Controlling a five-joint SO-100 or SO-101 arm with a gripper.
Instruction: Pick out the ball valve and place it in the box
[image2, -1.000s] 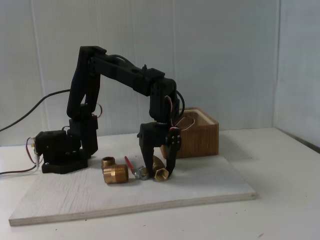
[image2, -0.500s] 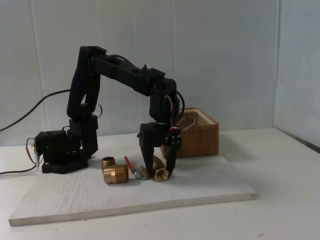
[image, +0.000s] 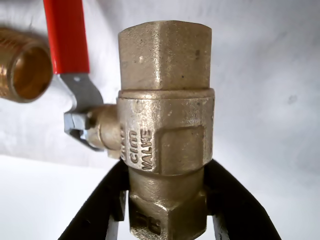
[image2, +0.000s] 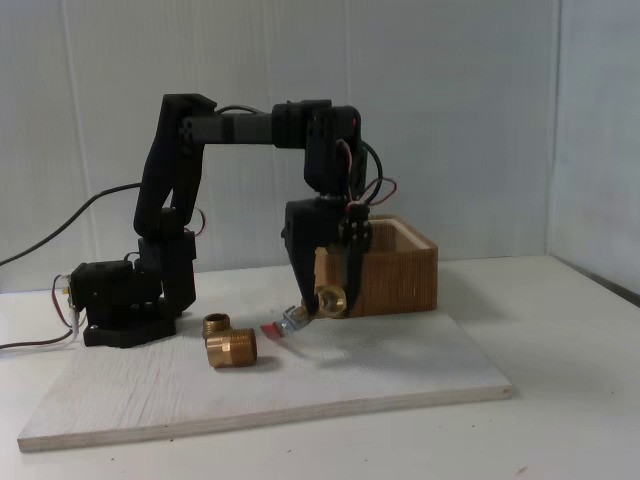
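The ball valve (image: 165, 120) is a brass body with a silver stem and a red lever handle (image: 66, 35). My gripper (image: 167, 212) is shut on its lower end, one black finger on each side. In the fixed view the gripper (image2: 325, 300) holds the ball valve (image2: 322, 303) lifted above the white board, with the red handle hanging down to the left. The box (image2: 395, 265), light-brown wood with ribbed sides, stands just behind and to the right of the gripper.
A brass threaded elbow fitting (image2: 228, 342) lies on the white board (image2: 400, 370) left of the gripper, and its open end (image: 22, 67) shows in the wrist view. The arm's black base (image2: 120, 300) with cables stands at the left.
The arm has risen, lifting the ball valve off the board, where it lay between the fingers before. The elbow fitting stays where it was.
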